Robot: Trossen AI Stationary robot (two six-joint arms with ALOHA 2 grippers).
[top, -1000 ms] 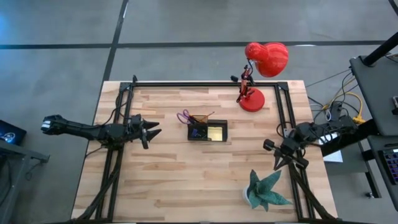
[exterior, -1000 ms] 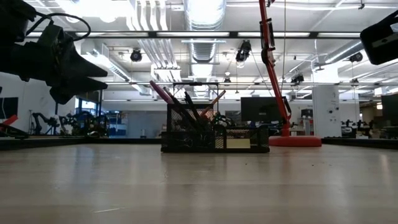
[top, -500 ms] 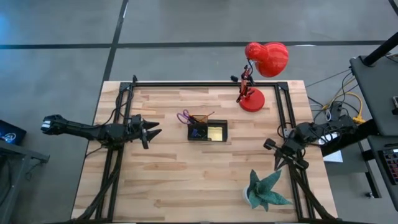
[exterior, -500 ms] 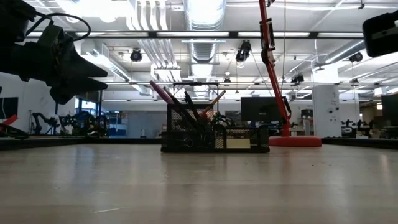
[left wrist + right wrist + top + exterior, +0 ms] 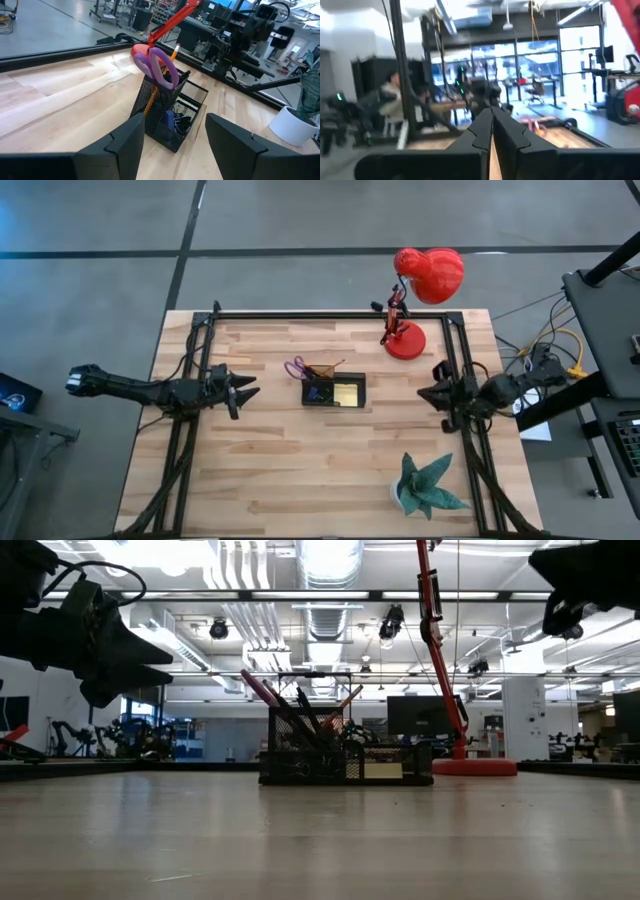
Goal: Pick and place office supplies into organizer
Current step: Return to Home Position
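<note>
The black mesh organizer (image 5: 334,391) stands on its base at the table's middle. Purple-handled scissors (image 5: 295,367) and thin pens (image 5: 325,369) stand tilted in its taller left compartment, handles up. A yellow sticky-note pad (image 5: 348,391) lies in its low right compartment. Small dark bits sit in the mesh (image 5: 172,120). My left gripper (image 5: 250,391) hovers open left of the organizer (image 5: 170,115), pointing at it and above table height (image 5: 170,658). My right gripper (image 5: 425,393) hovers shut (image 5: 491,130) right of the organizer, pointing toward the table's left.
A red desk lamp stands on its round base (image 5: 405,340) at the far right, its head (image 5: 430,272) beyond the far edge. A green paper plant in a white pot (image 5: 428,488) stands near right. Black frame rails (image 5: 195,350) run along both sides. A person (image 5: 390,100) sits beyond the table.
My right gripper has swung from the near right, where it pointed toward the near edge, toward the far edge, and has turned so that it points at the table's left and the organizer. The left arm and the organizer have kept still.
</note>
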